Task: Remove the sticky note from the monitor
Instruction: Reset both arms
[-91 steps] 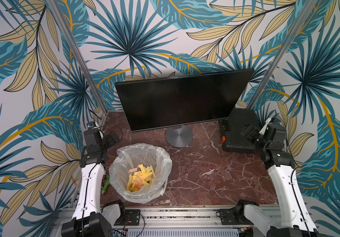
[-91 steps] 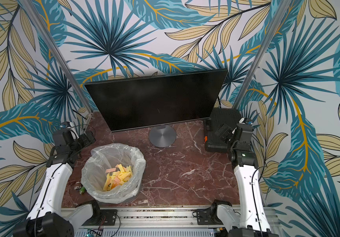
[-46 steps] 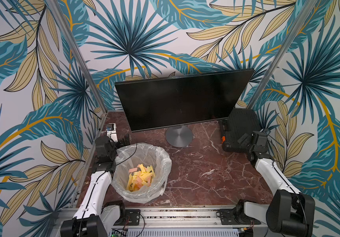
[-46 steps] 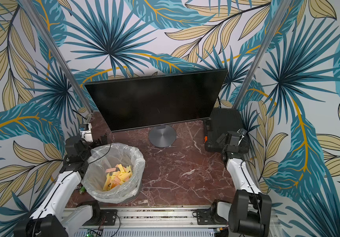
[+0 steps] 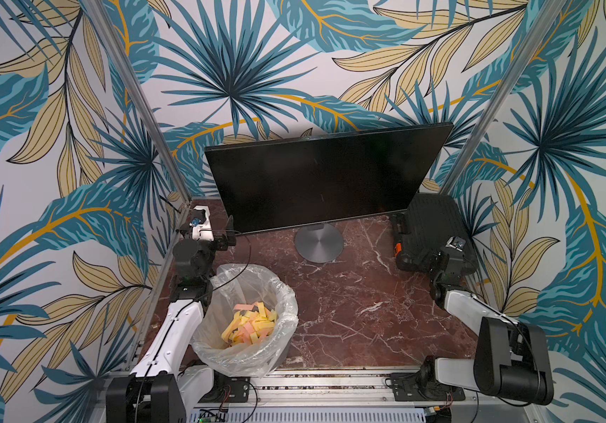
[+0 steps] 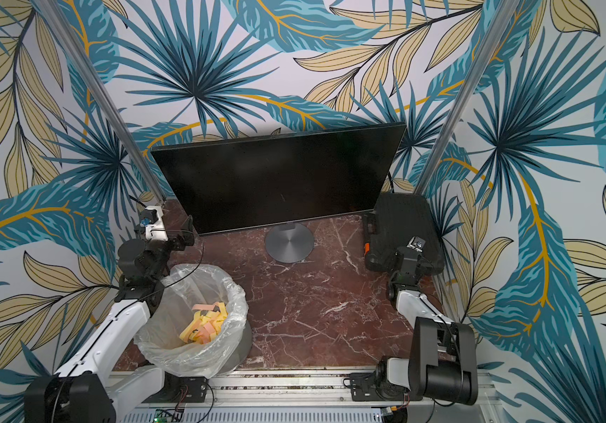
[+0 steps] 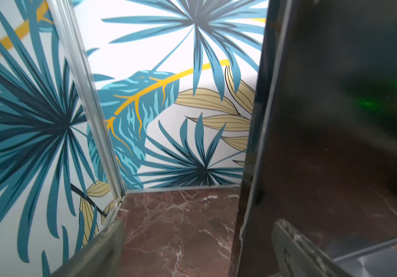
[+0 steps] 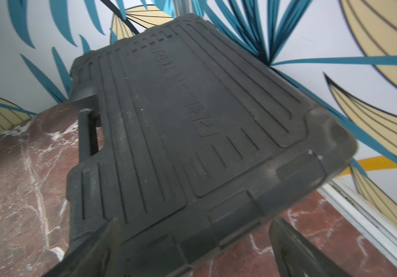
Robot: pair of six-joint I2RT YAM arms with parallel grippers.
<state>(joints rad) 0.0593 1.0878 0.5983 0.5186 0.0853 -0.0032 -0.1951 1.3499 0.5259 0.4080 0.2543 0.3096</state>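
the sticky note shows nowhere on the large black flat-panel monitor (image 5: 316, 183); left gripper (image 5: 229, 232), just beside its left edge, is nearer than right gripper (image 8: 193, 239); both gape empty.

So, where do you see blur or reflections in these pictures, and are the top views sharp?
Left wrist view: the monitor mirrors the marble table and green light spots; the left gripper is out of focus. Right wrist view: the black case looks smeared, most at its corner. Both top views: sharp, evenly lit, no screen glare.
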